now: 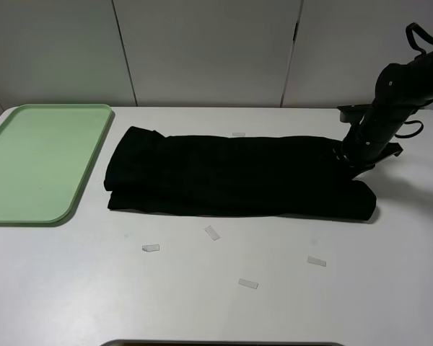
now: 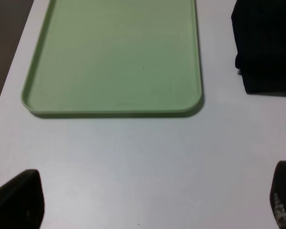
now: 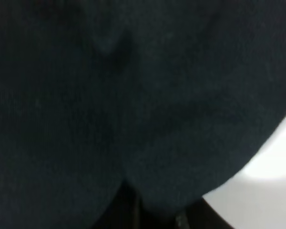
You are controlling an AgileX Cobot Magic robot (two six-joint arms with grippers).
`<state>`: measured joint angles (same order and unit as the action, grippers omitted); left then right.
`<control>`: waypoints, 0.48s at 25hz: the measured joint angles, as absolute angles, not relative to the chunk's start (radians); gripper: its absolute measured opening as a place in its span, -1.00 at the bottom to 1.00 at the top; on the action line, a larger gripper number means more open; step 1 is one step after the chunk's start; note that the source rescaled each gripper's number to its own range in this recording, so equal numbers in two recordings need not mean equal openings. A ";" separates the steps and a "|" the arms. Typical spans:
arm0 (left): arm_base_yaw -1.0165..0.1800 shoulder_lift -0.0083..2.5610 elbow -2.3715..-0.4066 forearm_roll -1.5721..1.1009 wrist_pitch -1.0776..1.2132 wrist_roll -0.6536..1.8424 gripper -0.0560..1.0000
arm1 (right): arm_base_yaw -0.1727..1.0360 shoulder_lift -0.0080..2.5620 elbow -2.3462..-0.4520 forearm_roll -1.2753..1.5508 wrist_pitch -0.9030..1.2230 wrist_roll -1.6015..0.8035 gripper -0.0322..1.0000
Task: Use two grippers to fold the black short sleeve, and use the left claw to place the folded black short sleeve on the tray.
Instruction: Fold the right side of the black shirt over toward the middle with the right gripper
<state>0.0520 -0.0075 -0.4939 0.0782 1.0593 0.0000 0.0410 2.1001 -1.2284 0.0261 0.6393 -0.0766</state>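
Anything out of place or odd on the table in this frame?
Only small pale strips scattered loose on the table near the black short sleeve, at mixed angles, like stray scraps. The tray looks undamaged.

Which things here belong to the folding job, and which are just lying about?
Job: shirt, tray, left claw, right claw.
Lying about: small clear strips on the table.

R claw (image 1: 351, 164) tips hidden at end of black short sleeve (image 1: 238, 176), grip unreadable, R wrist cam all blurred cloth; L claw (image 2: 155, 202) fingertips (image 2: 19, 200) away from sleeve, cut off by pic edge.
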 joint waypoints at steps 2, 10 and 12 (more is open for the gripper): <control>0.052 -0.008 -0.494 0.078 1.059 0.000 0.88 | 0.041 2.082 -1.223 0.000 0.653 -0.079 -0.82; 0.052 -0.008 -0.494 0.078 1.059 0.000 0.88 | 0.040 1.929 -1.219 -0.118 0.743 -0.069 -0.82; 0.052 -0.008 -0.494 0.078 1.059 0.000 0.88 | 0.040 1.903 -1.226 -0.161 0.787 -0.059 -0.82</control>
<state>0.0520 -0.0075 -0.4939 0.0782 1.0593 0.0000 0.0399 1.9027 -1.2264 -0.1609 0.7866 -0.0594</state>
